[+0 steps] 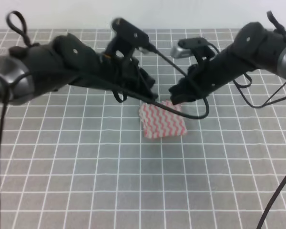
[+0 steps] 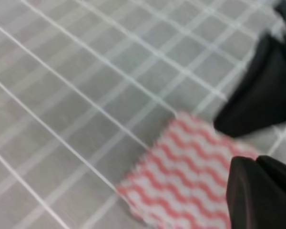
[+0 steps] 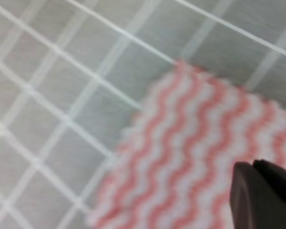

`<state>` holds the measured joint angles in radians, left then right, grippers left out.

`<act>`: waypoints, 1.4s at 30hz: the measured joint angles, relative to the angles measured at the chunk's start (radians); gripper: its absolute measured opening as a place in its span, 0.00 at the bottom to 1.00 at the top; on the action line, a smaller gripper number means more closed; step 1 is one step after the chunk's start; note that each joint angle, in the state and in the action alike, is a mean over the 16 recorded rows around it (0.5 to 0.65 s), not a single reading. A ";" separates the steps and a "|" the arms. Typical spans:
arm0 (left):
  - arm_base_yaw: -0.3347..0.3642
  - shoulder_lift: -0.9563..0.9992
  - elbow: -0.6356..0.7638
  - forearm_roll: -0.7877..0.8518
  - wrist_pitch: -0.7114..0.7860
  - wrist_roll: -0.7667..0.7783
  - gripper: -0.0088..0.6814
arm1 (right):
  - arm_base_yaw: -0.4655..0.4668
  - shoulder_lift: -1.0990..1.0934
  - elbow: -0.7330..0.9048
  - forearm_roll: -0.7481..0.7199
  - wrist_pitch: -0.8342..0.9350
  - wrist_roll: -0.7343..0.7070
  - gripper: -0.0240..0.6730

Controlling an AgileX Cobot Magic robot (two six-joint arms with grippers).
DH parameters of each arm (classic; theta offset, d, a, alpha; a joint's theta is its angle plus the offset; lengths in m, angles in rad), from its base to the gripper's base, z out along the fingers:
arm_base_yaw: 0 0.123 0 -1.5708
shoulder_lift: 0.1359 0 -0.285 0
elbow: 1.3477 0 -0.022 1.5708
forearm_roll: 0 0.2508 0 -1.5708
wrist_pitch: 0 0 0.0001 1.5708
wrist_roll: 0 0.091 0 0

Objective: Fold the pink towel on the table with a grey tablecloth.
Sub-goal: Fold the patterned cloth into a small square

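Plain white wall (image 1: 133, 12) behind; even, soft light.

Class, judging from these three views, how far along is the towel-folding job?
Done: the pink towel lies as a compact rectangle on the table with a grey tablecloth, apparently already folded. In hand: the left gripper and right gripper hover at its far edge. Left: possibly another fold; their grip cannot be seen.

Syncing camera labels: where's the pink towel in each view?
Exterior high: pink towel at centre, below both claws.
Left wrist: lower right, partly behind dark fingers.
Right wrist: fills lower right.
Shared landmark: white grid lines of the grey tablecloth meeting the towel's edge.
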<state>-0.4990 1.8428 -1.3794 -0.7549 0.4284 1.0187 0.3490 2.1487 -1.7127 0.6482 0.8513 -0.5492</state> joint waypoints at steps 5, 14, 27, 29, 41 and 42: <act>-0.004 0.070 0.000 -0.001 0.051 0.005 0.01 | -0.023 0.026 -0.006 -0.028 -0.024 0.002 0.01; -0.009 0.168 0.000 0.007 0.092 0.020 0.01 | -0.029 0.059 -0.026 -0.033 -0.047 0.002 0.01; 0.033 -0.058 0.006 0.074 0.021 -0.023 0.01 | -0.029 -0.137 -0.079 -0.024 -0.064 0.011 0.01; 0.045 -0.137 0.017 0.083 0.008 -0.041 0.01 | -0.029 -0.193 -0.072 -0.021 -0.081 0.014 0.01; 0.084 -0.674 0.266 0.090 -0.076 -0.181 0.01 | -0.029 -0.564 0.193 0.039 -0.349 0.015 0.01; 0.084 -0.718 0.299 0.091 -0.086 -0.193 0.01 | -0.029 -0.596 0.231 0.047 -0.379 0.013 0.01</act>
<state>-0.4153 1.1246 -1.0800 -0.6644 0.3423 0.8255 0.3201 1.5529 -1.4815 0.6948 0.4718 -0.5362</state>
